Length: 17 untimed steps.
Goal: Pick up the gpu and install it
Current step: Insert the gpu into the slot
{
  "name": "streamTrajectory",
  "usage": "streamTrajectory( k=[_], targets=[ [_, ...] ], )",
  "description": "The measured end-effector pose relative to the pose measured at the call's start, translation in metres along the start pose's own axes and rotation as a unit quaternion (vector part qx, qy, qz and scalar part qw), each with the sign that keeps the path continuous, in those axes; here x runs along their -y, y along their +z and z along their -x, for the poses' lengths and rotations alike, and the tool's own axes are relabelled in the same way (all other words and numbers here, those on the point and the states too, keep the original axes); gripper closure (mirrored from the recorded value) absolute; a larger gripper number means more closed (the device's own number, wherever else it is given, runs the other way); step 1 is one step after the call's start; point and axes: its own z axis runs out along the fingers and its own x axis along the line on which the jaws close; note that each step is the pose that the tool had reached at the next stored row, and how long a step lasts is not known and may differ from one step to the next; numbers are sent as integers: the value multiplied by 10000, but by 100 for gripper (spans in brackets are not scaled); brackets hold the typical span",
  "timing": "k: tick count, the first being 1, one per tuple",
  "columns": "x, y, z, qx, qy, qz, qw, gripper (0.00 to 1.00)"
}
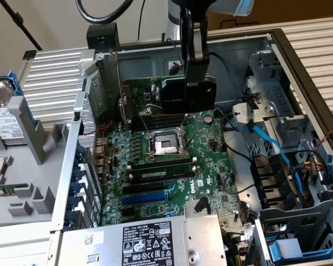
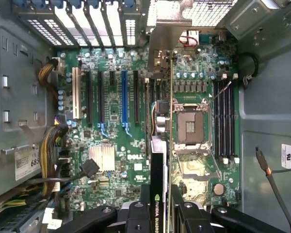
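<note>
softly and evenly lit from above in the exterior view, without hard shadows. pale, nearly washed out on the ribbed side panel (image 1: 58,83). dim and low in detail on the black shroud of the gpu (image 1: 173,100). in the wrist view, blown out white through the rear vent slots (image 2: 94,22); muted and flat over the motherboard (image 2: 131,145); gentle sheen on the grey case wall (image 2: 266,111).

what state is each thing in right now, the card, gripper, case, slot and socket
graphics card, held on edge over the motherboard, not in a slot
gripper, shut on the graphics card
computer case, lying open, side panel off
blue slot, empty
processor socket, bare, no cooler on it
</note>
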Motion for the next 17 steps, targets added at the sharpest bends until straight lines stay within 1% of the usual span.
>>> streamTrajectory(
  k=[3,7,10,13,17],
  targets=[
    [-83,7,-14,0,-1,-6,10000,73],
    [-151,59,-20,-1,-20,-7,10000,73],
    [-171,109,-23,0,-22,-11,10000,73],
    [-191,129,-30,-8,-31,-10,10000,73],
    [-197,160,-59,-4,-198,-2,9998,73]
  ],
)
